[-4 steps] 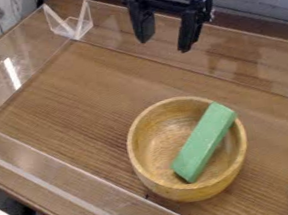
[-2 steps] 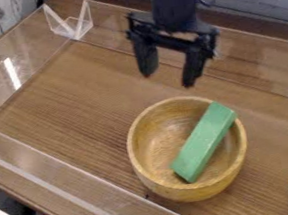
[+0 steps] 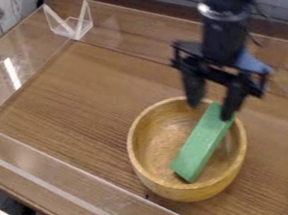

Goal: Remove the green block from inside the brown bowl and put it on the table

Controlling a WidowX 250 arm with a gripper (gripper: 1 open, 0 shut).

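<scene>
Your gripper (image 3: 220,101): pointing down over the brown bowl (image 3: 156,168), fingers parted, straddling the upper end of the green block (image 3: 202,144). Block: lying slantwise inside your bowl. Bowl: on table (image 3: 78,99).

So the single black robot arm comes in from the upper right of the shot, wrist pretty much vertical, pointing straight down. The black two-finger gripper (image 3: 221,90) hangs off the bottom of it with the jaws spread apart, a clear gap showing between them. One finger (image 3: 191,81) sits to the left, the other lower and to the right, so the pair runs on a diagonal. The fingertips are a bit blurry, so I can't say whether they're touching anything.
</scene>
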